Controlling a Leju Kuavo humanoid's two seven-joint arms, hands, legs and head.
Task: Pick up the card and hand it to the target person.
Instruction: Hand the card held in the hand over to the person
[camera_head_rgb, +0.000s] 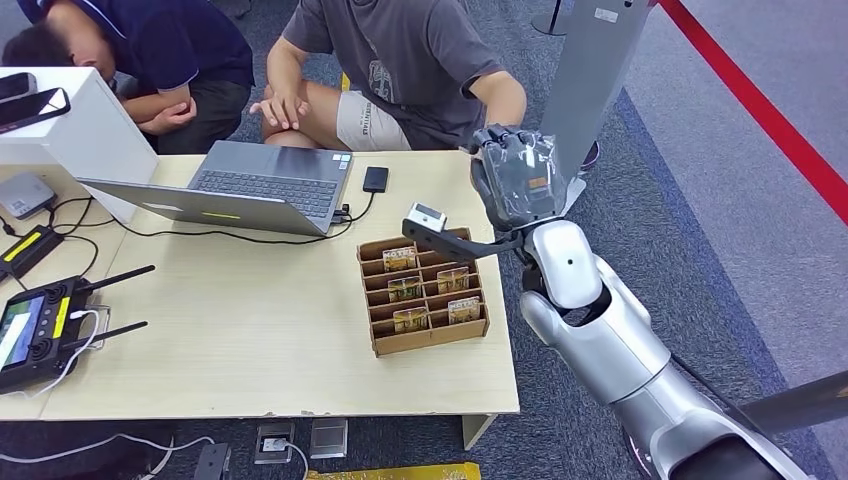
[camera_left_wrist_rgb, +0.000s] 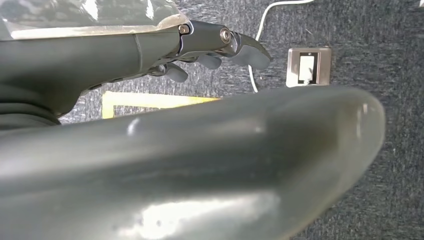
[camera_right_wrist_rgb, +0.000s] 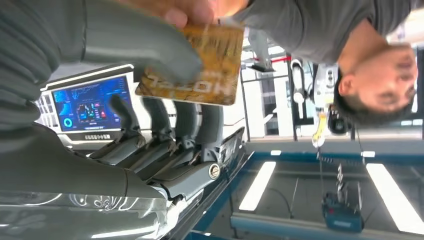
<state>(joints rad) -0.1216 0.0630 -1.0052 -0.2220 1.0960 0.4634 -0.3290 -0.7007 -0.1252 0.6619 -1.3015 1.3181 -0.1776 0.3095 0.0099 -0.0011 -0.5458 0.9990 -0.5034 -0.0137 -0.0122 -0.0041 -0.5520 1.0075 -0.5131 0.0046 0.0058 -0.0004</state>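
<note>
My right hand (camera_head_rgb: 517, 180) is raised past the table's far right corner, its back toward the head camera. In the right wrist view its thick thumb (camera_right_wrist_rgb: 142, 47) presses a gold card (camera_right_wrist_rgb: 200, 70) against the fingers. A person's fingertips (camera_right_wrist_rgb: 187, 11) also pinch the card's edge. That person, in a grey shirt (camera_head_rgb: 420, 50), sits behind the table with an arm (camera_head_rgb: 497, 97) reaching to my hand. My left hand (camera_left_wrist_rgb: 220, 50) hangs over the carpet, its fingers loosely apart and holding nothing.
A cardboard rack (camera_head_rgb: 425, 335) with several cards stands on the table's right side. A laptop (camera_head_rgb: 262, 185), a black phone (camera_head_rgb: 375, 179), a remote controller (camera_head_rgb: 35, 325) and a white box (camera_head_rgb: 80, 130) lie further left. A second person (camera_head_rgb: 150, 60) crouches at the back left.
</note>
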